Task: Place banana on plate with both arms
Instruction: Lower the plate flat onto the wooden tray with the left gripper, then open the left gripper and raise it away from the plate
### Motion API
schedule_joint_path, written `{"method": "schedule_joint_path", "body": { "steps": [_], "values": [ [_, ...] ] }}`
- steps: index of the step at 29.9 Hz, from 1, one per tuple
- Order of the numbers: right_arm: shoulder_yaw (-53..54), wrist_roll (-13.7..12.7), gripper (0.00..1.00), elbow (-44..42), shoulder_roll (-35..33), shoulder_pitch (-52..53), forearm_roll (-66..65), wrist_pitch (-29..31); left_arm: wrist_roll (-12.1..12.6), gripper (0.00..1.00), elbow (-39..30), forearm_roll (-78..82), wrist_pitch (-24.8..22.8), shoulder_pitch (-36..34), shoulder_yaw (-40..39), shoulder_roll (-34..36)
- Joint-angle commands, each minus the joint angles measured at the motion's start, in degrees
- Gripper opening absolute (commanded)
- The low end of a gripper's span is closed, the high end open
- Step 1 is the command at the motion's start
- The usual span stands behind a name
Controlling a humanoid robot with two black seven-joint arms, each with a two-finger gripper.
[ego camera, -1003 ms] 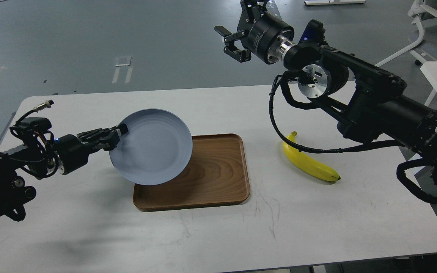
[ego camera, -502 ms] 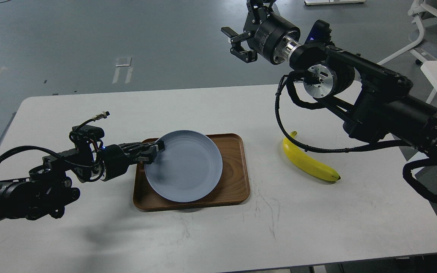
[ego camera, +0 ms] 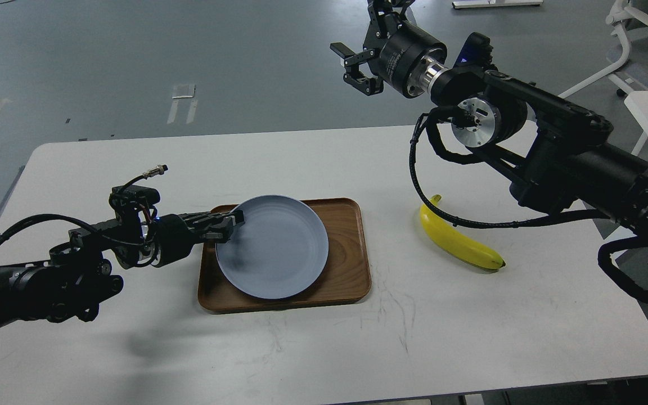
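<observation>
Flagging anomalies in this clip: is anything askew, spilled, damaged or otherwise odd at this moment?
Nothing stands out. The plate is held just above the wooden tray, its left rim at the left gripper. The banana lies intact on the white table, right of the tray. The right gripper is open, high above the far edge.

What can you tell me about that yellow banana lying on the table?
The banana is one curved, bright yellow fruit with smooth, unpeeled skin. Its greenish stem end points up and away from the camera, and its dark tip points toward the lower right. It lies flat on the white table, to the right of the brown wooden tray and apart from it. No tool touches it. A black cable from the right arm crosses in front of its upper part; whether they touch cannot be told.
</observation>
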Motion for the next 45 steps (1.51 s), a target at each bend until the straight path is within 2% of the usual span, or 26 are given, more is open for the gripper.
{"method": "schedule_joint_path", "body": {
  "steps": [1, 15, 18, 19, 30, 32, 35, 36, 39, 45],
  "values": [
    [0.0, 0.09, 1.0, 0.01, 0.1, 0.0, 0.0, -0.01, 0.0, 0.0, -0.07, 0.0, 0.0, -0.18, 0.05, -1.26],
    [0.17, 0.26, 1.0, 0.09, -0.34, -0.53, 0.0, -0.01, 0.0, 0.0, 3.44, 0.0, -0.71, -0.8, 0.4, -3.73],
    [0.17, 0.26, 1.0, 0.01, -0.34, -0.53, 0.0, -0.1, 0.0, 0.25, 3.8, 0.0, -0.71, -0.71, 0.31, -3.73],
    [0.26, 0.26, 1.0, -0.08, -0.34, -0.53, 0.0, -0.1, 0.0, 0.37, 3.8, -0.08, -0.71, -0.62, 0.31, -3.81],
    [0.44, 0.26, 1.0, -0.08, -0.34, -0.96, 0.0, -0.1, 0.0, 0.49, 3.71, -0.17, -0.62, -0.8, 0.22, -3.9],
    [0.52, 0.35, 1.0, -0.08, -0.34, -0.97, 0.0, -0.1, 0.0, 0.55, 3.71, -0.35, -0.62, -0.88, 0.14, -3.9],
    [0.52, 0.35, 1.0, -0.17, -0.34, -0.97, -0.09, -0.1, 0.0, 0.71, 3.71, -1.23, -0.44, -2.29, -0.39, -4.43],
    [0.44, 0.35, 1.0, -0.17, -0.34, -0.97, -0.09, -0.1, 0.0, 0.8, 3.62, -1.75, -0.09, -3.07, -0.91, -4.43],
    [0.44, 0.35, 1.0, -0.17, -0.34, -0.97, -0.26, 0.08, 0.0, 0.97, 3.36, -8.83, 1.13, -4.22, -4.24, -4.34],
    [0.44, 0.44, 1.0, -0.08, -0.69, -0.96, -0.35, 0.08, 0.0, 0.98, 2.92, -35.97, 0.44, -8.08, -12.77, -4.25]
  ]
}}
